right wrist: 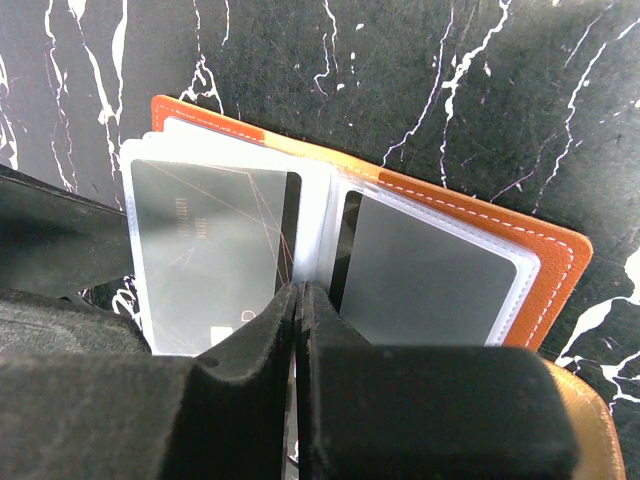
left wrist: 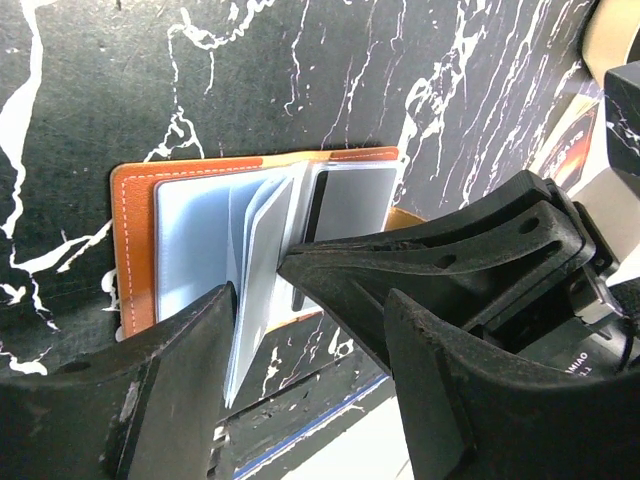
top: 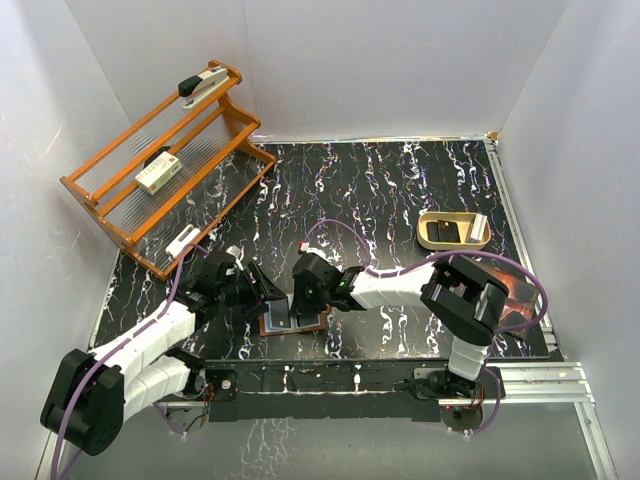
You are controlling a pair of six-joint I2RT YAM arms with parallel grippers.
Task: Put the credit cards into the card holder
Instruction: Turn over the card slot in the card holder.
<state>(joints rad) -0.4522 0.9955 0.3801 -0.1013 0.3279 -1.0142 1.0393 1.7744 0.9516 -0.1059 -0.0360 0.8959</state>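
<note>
Right wrist view gives you the plainest look. The card holder (right wrist: 545, 265) lies spread open on the black marbled worktop (right wrist: 420, 90), with its orange leather cover down and its clear plastic sleeves (right wrist: 320, 215) facing up. One credit card (right wrist: 210, 240), grey with a dark stripe, sits in the sleeve on one side of the holder's fold. A second credit card (right wrist: 430, 285) sits in the sleeve on the other side. The right end effector (right wrist: 299, 300) is closed, its fingertips pressed together right at the fold on the holder's near edge. Whether a thin leaf is pinched between them you cannot tell.

In the left wrist view the left end effector (left wrist: 305, 320) stands open over the holder's near edge. Loose sleeve leaves fan upright in the gap. One finger (left wrist: 170, 380) just touches a leaf, and nothing is clamped.

Judge the handling this way. The cards look light, stiff and slick, so take one by a short edge and slide it in flat rather than squeezing its faces. The sleeves look thin, floppy and springy, and will likely fall shut unless you hold them apart. The holder itself seems light and may skate on the smooth worktop, so pin it at the fold or a cover edge while you feed a card.
</note>
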